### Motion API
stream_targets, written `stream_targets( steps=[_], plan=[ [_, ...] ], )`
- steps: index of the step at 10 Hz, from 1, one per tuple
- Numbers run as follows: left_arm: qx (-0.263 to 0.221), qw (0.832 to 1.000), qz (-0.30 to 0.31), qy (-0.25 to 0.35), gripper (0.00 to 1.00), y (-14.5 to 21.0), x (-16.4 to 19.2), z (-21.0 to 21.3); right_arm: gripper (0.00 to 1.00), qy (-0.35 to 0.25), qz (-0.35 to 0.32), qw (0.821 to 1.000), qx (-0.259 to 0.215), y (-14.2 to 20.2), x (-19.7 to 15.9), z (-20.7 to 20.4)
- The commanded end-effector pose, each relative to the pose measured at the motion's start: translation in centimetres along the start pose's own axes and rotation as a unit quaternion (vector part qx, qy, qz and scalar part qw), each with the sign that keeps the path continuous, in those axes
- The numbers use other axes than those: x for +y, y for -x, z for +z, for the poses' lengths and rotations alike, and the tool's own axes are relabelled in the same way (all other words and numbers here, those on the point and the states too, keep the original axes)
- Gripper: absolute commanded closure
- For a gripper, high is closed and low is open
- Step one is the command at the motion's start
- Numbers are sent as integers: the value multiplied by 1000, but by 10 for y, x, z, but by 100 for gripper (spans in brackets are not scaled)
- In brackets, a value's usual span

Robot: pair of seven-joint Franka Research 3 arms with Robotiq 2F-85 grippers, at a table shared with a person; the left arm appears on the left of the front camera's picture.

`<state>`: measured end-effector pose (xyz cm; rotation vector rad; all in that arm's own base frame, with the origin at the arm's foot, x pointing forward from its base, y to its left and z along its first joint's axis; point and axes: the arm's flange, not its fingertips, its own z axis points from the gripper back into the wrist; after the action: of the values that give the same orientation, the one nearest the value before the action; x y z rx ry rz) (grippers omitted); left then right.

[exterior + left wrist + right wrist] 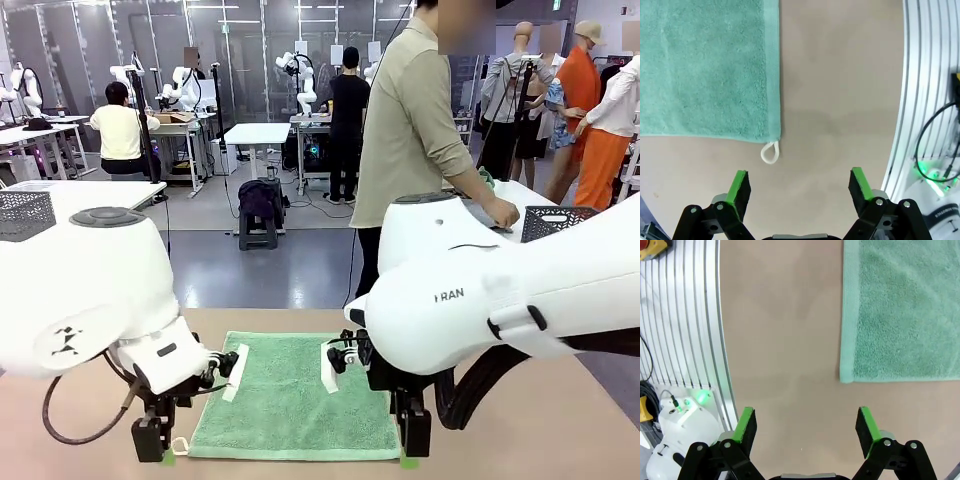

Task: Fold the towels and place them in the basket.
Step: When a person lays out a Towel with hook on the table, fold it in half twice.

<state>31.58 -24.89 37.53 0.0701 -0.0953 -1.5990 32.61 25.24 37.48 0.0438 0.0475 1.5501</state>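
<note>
The mint green towel (295, 395) lies flat and unfolded at the lower centre of the front view. The left gripper (800, 185) and right gripper (805, 422) stand wide open and empty, one just off each near corner. Judged progress: no fold made; folding and stowing remain.

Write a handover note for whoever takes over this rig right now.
Left tool: open, empty, over the tan table, beside the white loop corner of the mint green terry-cloth towel.
Right tool: open, empty, beside the towel's other near corner.
Done: towel spread flat, no fold yet.
Dark grey lattice plastic basket stands far right, by the person's hand.
Left: fold, then basket.
</note>
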Motion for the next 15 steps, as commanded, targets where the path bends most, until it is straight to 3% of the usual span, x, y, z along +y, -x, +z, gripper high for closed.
stream_targets(
  steps=[1, 7, 15],
  plan=[
    [-16, 1000, 13, 0, 0, -9, -4, -13, 0, 11, 0, 1000, -15, -7, 0, -13],
    [-24, 1000, -2, -3, 0, -7, -6, -49, 0, 42, -6, 999, -19, 7, -12, -41],
    [1, 1000, -9, -11, 0, 0, -4, -84, 0, 47, -11, 999, -3, 7, -21, -70]
  ],
)
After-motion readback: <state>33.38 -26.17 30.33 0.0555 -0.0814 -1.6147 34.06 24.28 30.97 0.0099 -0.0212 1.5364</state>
